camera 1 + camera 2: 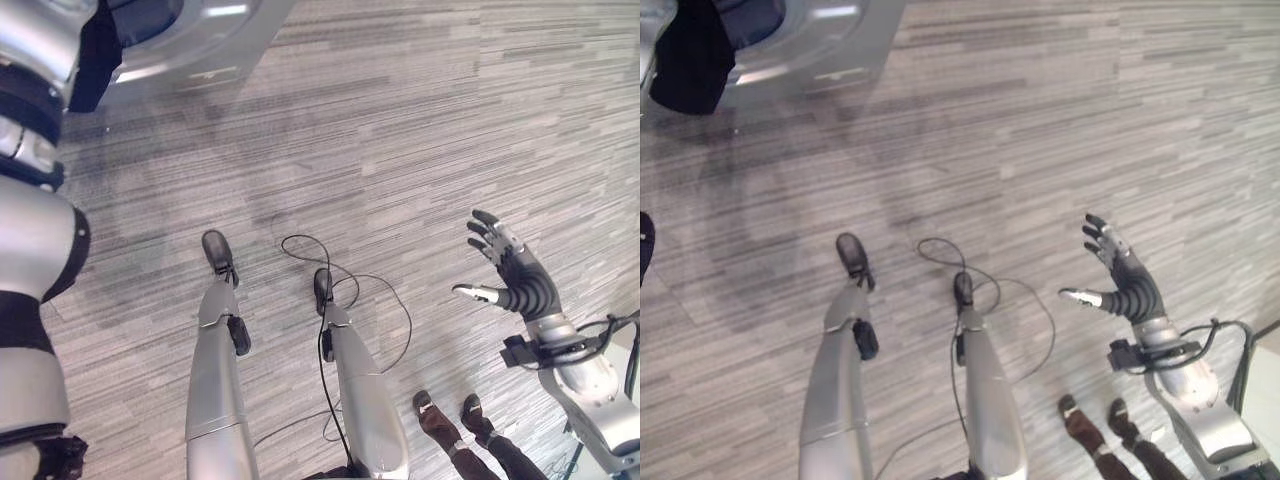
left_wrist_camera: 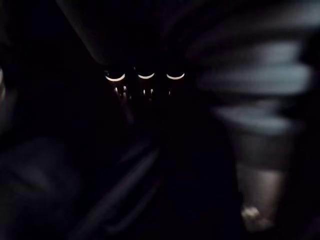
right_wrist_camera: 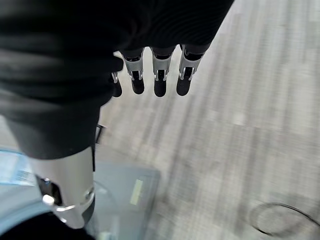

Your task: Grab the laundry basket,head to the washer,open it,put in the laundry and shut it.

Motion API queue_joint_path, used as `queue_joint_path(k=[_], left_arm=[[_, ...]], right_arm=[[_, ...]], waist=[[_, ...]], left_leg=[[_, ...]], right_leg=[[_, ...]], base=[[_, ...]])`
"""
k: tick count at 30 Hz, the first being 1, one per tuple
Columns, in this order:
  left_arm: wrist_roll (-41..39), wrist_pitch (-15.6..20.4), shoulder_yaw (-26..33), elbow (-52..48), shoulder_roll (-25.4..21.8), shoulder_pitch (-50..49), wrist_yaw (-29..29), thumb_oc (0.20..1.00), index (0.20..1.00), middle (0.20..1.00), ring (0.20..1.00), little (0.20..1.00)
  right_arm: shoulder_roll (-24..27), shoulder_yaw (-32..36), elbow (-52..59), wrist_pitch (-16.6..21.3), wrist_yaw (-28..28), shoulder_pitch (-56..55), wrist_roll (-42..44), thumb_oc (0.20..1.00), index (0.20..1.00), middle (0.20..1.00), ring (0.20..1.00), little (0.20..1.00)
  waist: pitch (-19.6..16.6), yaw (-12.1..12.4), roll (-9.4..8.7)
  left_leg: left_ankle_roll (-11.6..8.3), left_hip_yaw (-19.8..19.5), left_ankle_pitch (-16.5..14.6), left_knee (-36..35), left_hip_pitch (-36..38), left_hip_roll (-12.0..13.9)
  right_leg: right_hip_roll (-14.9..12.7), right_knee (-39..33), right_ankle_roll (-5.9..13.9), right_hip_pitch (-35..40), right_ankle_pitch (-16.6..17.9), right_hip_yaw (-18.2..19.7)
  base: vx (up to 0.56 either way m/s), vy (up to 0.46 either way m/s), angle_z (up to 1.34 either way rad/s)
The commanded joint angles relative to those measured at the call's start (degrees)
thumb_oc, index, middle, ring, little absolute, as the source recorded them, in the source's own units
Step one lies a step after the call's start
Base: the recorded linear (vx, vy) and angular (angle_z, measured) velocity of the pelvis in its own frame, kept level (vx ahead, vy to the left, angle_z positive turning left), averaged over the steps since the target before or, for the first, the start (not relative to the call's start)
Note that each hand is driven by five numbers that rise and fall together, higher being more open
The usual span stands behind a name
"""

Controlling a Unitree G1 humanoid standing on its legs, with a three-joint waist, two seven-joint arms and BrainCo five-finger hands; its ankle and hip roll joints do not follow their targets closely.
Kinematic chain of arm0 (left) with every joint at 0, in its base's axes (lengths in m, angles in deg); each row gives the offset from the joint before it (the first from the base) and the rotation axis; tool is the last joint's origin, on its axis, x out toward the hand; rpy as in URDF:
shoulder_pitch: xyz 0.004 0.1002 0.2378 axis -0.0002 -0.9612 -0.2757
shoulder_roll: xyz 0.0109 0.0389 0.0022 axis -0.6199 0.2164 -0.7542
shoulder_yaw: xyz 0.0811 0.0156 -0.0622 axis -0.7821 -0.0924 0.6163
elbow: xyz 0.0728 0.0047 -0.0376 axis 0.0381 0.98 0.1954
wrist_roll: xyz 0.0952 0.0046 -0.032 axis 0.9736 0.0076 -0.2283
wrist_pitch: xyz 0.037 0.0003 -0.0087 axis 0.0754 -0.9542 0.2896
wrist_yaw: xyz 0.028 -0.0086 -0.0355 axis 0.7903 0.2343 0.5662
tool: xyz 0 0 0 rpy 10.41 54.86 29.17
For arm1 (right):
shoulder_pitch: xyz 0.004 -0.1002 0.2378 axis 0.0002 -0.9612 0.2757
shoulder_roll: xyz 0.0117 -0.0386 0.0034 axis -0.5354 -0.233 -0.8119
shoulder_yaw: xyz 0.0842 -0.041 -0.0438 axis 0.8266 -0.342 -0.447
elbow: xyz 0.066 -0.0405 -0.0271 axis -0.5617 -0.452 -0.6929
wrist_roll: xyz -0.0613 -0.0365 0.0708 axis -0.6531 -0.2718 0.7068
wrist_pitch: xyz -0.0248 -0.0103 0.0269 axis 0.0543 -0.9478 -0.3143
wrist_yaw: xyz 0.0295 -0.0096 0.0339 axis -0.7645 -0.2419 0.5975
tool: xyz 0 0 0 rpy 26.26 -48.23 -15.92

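The washer [image 1: 200,45] stands at the top left, with its silver-grey round front and dark opening showing. A dark piece of laundry [image 1: 690,55] hangs at the mouth of that opening. My left arm reaches up along the left edge into the washer, and in the dark left wrist view I make out my left hand [image 2: 260,80] by its ribbed cover. My right hand [image 1: 515,275] hangs out over the floor at the right, open, fingers spread and straight [image 3: 160,75], holding nothing.
Grey striped carpet floor [image 1: 400,120] spreads out before the washer. A person's dark shoes [image 1: 450,420] stand close behind my right arm at the bottom right. A pale object's edge [image 1: 1265,380] shows at the right border.
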Motion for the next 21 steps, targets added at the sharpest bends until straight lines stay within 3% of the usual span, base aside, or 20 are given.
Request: queue_joint_path(k=[1, 8, 10, 15, 19, 21], left_arm=[[7.40, 1.83, -0.29, -2.31, -1.38, 3.20, 5.68, 1.000, 1.000, 1.000, 1.000, 1.000], [14.73, 0.06, -4.76, -2.40, -4.71, 1.88, 1.76, 1.000, 1.000, 1.000, 1.000, 1.000], [13.53, 1.56, -5.56, -2.13, -4.53, 2.59, -2.52, 1.000, 1.000, 1.000, 1.000, 1.000], [10.21, 3.26, -4.76, -1.63, -1.88, 4.66, -6.74, 1.000, 1.000, 1.000, 1.000, 1.000], [20.47, 0.99, -12.03, -1.64, -2.50, 6.37, -7.47, 1.000, 1.000, 1.000, 1.000, 1.000], [21.14, 0.20, -12.69, -0.96, -2.03, 6.44, -8.49, 1.000, 1.000, 1.000, 1.000, 1.000]], right_arm=[[0.52, 2.91, 0.25, 3.51, 0.57, -2.76, 3.51, 1.000, 1.000, 1.000, 1.000, 1.000], [0.93, 2.61, 0.58, 3.68, 1.65, -1.85, 4.33, 1.000, 1.000, 1.000, 1.000, 1.000], [1.23, 3.87, 0.47, 2.91, 2.49, -2.08, 4.79, 1.000, 1.000, 1.000, 1.000, 1.000], [0.75, 6.55, 0.82, 1.37, 4.18, -5.41, 4.46, 1.000, 1.000, 1.000, 1.000, 1.000], [0.91, 6.98, 1.35, 1.58, 5.42, -6.39, 4.80, 1.000, 1.000, 1.000, 1.000, 1.000], [1.02, 7.06, 1.34, 1.54, 5.42, -6.15, 5.07, 1.000, 1.000, 1.000, 1.000, 1.000]], waist=[[-4.27, 0.32, 0.75], [-3.98, 1.92, 1.84], [-4.17, 2.56, 2.52], [-4.67, 3.03, 2.98], [-4.65, 3.37, 3.27], [-4.58, 3.48, 3.31]], left_leg=[[-6.17, -4.82, -13.53, 7.17, -0.22, 3.09], [-7.05, -5.22, -10.89, 4.20, 3.29, 3.51], [-7.53, -5.69, -9.63, 2.72, 4.51, 3.45], [-7.56, -6.32, -9.14, 2.28, 4.71, 2.89], [-7.49, -6.20, -9.21, 2.36, 4.90, 2.90], [-7.47, -6.12, -9.21, 2.43, 4.96, 2.89]], right_leg=[[4.31, 2.55, -6.14, 8.30, -1.10, -3.06], [5.13, 4.97, -7.61, 8.31, -4.03, -3.19], [5.11, 5.28, -7.95, 8.86, -4.79, -3.40], [5.31, 6.00, -8.78, 9.12, -5.69, -3.72], [5.42, 5.85, -8.89, 9.31, -5.57, -3.78], [5.34, 5.83, -8.84, 9.41, -5.50, -3.70]], base=[[-0.06, -0.084, -0.02], [-0.04, -0.053, 0.06], [-0.04, -0.066, 0.08], [-0.02, -0.062, 0.12], [0.00, -0.024, 0.09], [0.00, -0.001, 0.02]])
